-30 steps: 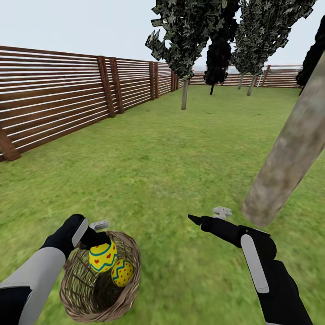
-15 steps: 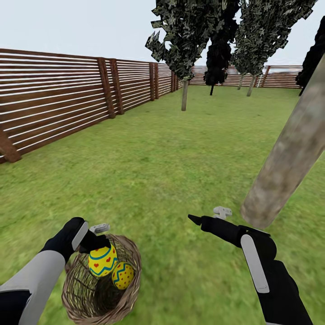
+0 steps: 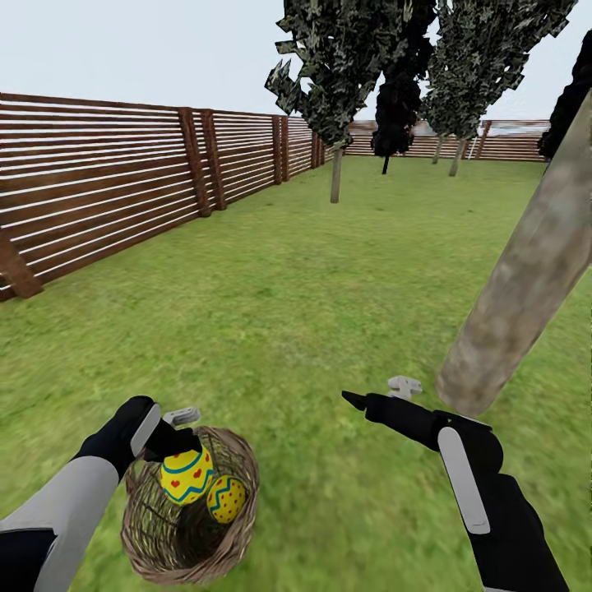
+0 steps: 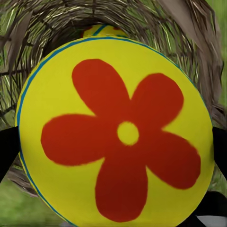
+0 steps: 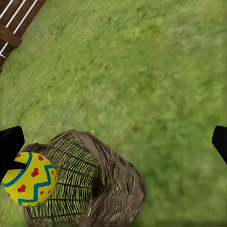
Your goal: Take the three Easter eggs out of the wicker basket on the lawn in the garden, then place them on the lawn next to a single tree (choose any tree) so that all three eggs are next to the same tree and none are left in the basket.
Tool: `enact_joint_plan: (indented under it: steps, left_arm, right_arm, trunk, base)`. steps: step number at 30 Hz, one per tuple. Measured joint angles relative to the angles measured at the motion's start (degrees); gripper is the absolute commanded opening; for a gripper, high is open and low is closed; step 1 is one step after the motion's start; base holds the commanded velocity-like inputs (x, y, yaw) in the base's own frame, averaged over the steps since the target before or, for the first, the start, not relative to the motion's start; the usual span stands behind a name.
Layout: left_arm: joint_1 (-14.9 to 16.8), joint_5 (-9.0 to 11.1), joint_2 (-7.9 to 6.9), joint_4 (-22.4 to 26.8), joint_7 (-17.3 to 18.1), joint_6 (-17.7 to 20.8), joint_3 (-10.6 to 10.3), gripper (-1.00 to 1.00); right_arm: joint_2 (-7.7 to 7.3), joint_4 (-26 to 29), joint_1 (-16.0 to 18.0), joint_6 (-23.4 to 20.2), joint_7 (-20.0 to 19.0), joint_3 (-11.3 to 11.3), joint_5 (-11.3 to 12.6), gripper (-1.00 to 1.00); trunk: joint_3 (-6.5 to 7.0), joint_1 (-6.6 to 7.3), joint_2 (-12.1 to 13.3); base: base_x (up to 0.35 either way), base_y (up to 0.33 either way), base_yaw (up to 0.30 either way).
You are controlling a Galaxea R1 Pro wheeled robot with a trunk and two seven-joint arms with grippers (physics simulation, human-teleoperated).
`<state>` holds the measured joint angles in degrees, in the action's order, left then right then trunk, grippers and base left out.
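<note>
The left gripper (image 3: 177, 448) was clamped on an Easter egg (image 3: 187, 474), which had sunk slightly toward the wicker basket (image 3: 193, 559); a second egg (image 3: 224, 498) lay inside. The right gripper (image 3: 374, 393) stood apart, empty. The tree (image 3: 526, 279) stood beyond.

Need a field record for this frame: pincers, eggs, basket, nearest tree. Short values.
left pincer: shut on a yellow egg, held over the basket mouth
held egg, left wrist view: big red flower faces the camera
second egg: inside the wicker basket
third egg: cannot tell
right pincer: open, empty, above the lawn
tree: thick leaning trunk, to the right of the right pincer
fence: brown slats along the left side
</note>
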<state>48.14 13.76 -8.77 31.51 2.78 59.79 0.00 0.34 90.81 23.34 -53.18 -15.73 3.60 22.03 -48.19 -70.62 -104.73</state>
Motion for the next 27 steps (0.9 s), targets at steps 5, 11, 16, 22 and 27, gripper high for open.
enact_joint_plan:
  steps: [5,11,16,22,27]
  left_arm:
    - [0.0,-0.01,0.02,0.0,0.0,0.0,0.0,-1.0]
    - [0.0,-0.04,0.06,0.06,0.0,0.0,0.0,-1.0]
    - [0.0,-0.04,0.13,0.04,-0.04,0.0,0.0,-1.0]
    - [0.0,-0.07,0.38,0.08,-0.08,0.0,-0.07,-1.0]
    - [0.0,-0.29,0.59,0.4,-0.15,0.0,-0.23,-1.0]
  right_arm:
    - [0.03,0.02,0.0,0.02,0.0,-0.02,0.0,1.0]
    - [0.03,0.02,0.0,0.02,0.0,-0.03,0.01,1.0]
    - [0.04,0.0,0.0,0.02,0.0,-0.17,0.02,1.0]
    - [0.05,0.0,0.0,0.0,0.01,-0.3,0.06,1.0]
    - [0.05,0.02,0.0,0.01,0.01,-0.35,0.05,1.0]
  trunk:
    - [0.9,1.11,2.0]
    - [1.98,2.42,4.41]
    - [2.87,3.51,6.42]
    - [3.95,4.85,8.82]
    - [4.85,5.95,10.83]
  base:
    - [-0.146,0.0,0.0]
    - [-0.14,0.0,0.0]
    - [-0.143,0.0,0.0]
    - [-0.03,0.0,0.0]
    - [-0.002,0.0,0.0]
